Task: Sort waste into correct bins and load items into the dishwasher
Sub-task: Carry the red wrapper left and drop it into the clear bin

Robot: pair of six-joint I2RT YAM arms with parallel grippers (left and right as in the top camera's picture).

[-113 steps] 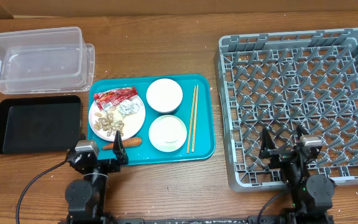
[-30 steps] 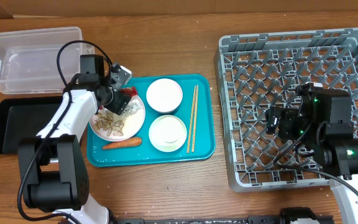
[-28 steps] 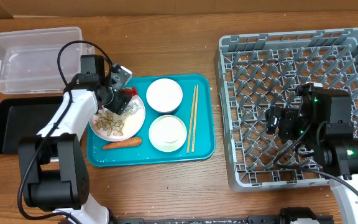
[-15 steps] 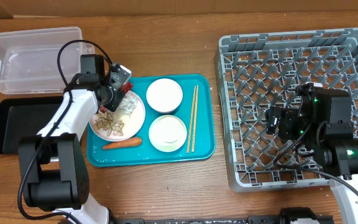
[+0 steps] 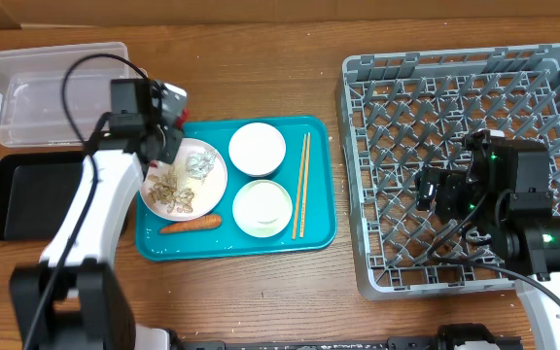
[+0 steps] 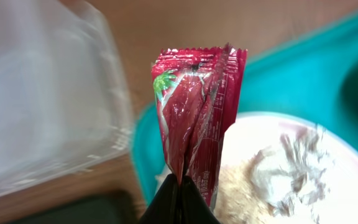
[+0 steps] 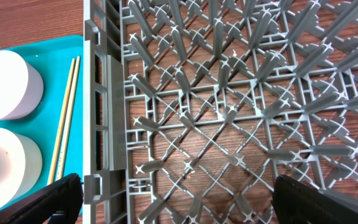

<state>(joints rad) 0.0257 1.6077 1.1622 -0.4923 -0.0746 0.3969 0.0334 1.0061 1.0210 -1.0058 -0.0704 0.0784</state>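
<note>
My left gripper [image 5: 170, 114] is shut on the lower end of the red snack wrapper [image 6: 197, 112], which hangs lifted over the teal tray's back-left corner, close to the clear tub [image 5: 52, 87]. The jaws are pressed together on the wrapper [image 6: 180, 194]. Below lie the white-pink plate [image 5: 216, 181] with peanut shells [image 5: 173, 192] and a crumpled foil wad [image 5: 199, 162]. The carrot [image 5: 191, 224], two bowls [image 5: 257, 148] [image 5: 262, 207] and chopsticks [image 5: 300, 185] rest on the tray. My right gripper [image 7: 191, 202] hovers open and empty over the grey dish rack [image 5: 465, 97].
The black tray [image 5: 37, 194] lies in front of the clear tub at the far left. The teal serving tray [image 5: 319, 233] sits mid-table, its right edge a short gap from the rack's left wall [image 7: 98, 93]. Bare wood runs along the front.
My left gripper closed on the red wrapper, lifted it off the plate and carried it back and left toward the clear tub. The right arm has risen slightly.
</note>
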